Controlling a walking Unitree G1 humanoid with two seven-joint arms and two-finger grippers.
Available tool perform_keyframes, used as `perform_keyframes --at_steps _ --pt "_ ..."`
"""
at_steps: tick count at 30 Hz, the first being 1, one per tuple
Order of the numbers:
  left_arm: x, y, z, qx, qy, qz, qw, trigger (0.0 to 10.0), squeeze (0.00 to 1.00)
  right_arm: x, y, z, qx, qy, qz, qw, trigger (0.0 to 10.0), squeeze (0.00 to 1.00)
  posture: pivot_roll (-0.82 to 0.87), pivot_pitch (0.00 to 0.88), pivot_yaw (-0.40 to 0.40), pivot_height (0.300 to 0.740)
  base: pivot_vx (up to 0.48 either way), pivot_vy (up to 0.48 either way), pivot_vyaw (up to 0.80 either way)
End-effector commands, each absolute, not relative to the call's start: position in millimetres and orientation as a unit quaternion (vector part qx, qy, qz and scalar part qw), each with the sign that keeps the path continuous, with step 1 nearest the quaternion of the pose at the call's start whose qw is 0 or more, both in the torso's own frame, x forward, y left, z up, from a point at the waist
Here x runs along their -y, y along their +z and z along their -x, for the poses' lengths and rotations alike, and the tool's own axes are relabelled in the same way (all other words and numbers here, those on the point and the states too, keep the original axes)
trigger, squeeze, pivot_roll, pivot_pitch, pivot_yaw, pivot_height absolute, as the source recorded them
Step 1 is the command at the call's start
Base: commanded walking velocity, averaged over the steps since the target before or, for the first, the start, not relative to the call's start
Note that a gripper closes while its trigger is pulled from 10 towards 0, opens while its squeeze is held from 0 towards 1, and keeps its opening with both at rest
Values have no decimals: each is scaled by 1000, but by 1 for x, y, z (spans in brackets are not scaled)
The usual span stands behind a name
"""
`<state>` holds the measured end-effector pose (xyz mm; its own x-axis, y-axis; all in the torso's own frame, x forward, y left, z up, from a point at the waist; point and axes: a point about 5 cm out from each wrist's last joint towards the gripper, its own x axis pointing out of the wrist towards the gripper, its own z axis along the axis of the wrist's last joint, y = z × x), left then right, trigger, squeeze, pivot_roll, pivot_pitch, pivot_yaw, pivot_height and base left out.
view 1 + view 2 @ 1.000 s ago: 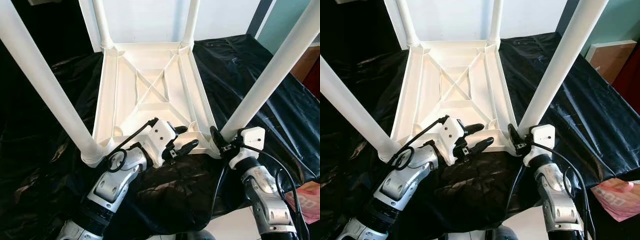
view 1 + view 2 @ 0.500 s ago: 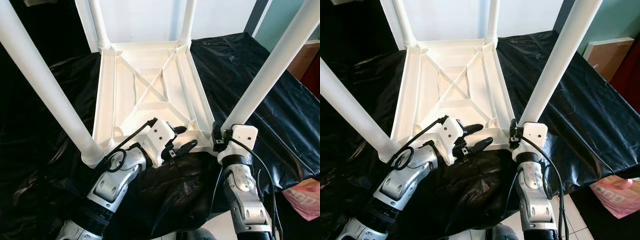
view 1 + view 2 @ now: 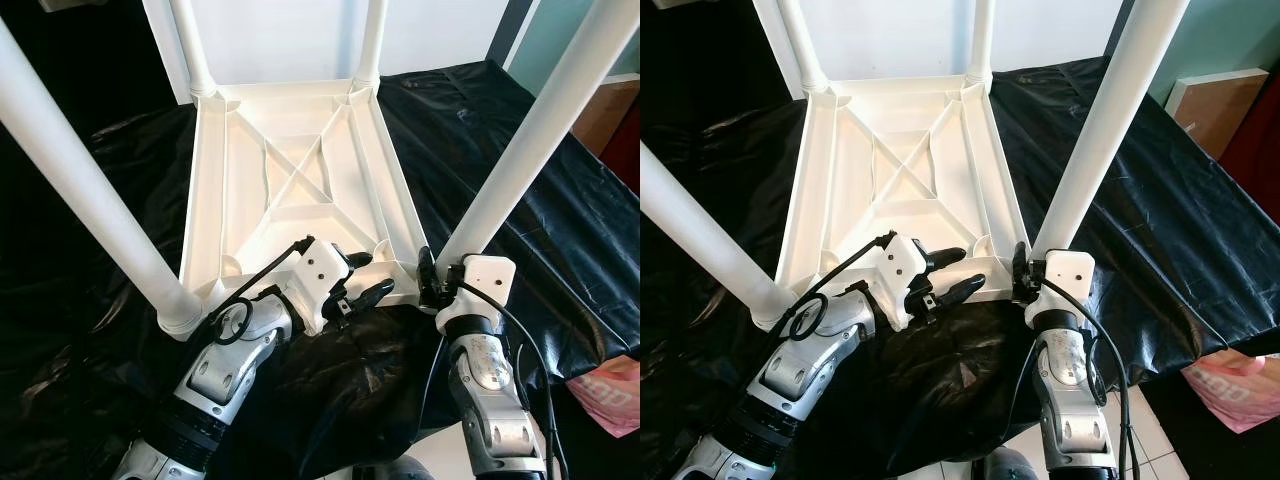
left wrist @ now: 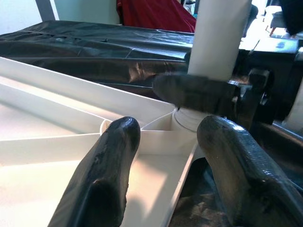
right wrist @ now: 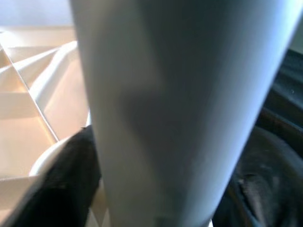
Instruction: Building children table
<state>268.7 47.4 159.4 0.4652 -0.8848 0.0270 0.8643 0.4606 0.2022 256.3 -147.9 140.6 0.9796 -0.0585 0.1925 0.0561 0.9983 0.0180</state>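
Observation:
A white plastic children's table [image 3: 205, 180] lies upside down on a black sheet, its ribbed underside facing up and its legs standing up. My left gripper [image 3: 378, 272] is open at the table's near edge, one finger [image 4: 118, 156] over the inner rib and the other just outside the rim. My right gripper [image 3: 438, 280] is at the base of the near right leg [image 3: 530, 130], open around it where it meets the corner socket. In the right wrist view the leg [image 5: 161, 104] sits close between the fingers [image 5: 66, 189]. The near left leg [image 3: 80, 170] rises beside my left arm.
Black plastic sheeting [image 3: 560, 230] covers the surface under the table and hangs over the near edge. A pink bag [image 3: 610, 395] lies on the floor at the lower right. A brown cabinet [image 3: 1215, 100] stands at the far right, and a white wall behind.
My right forearm has swung inward under the near right leg, and the gripper has closed in on the leg's base. The left gripper has stayed put. The camera has shifted slightly.

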Motion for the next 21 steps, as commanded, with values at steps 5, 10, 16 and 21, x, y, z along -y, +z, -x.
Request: perform_keyframes --at_steps 5,10,16,21 --pt "-48 157 -268 58 -539 -81 837 10000 0 159 142 -249 104 9 -7 994 10000 988 -55 139 -8 740 0 0 0" --pt "-52 163 -269 53 -553 -51 830 10000 0 170 141 -244 93 122 10 988 10000 0 -67 142 7 740 0 0 0" --pt "-58 164 -269 47 -563 -57 823 10000 0 179 140 -254 72 211 38 974 10000 0 -60 143 15 740 0 0 0" --pt "-61 162 -268 43 -562 -65 823 10000 0 177 139 -269 59 264 61 961 10000 0 -41 139 14 740 0 0 0"
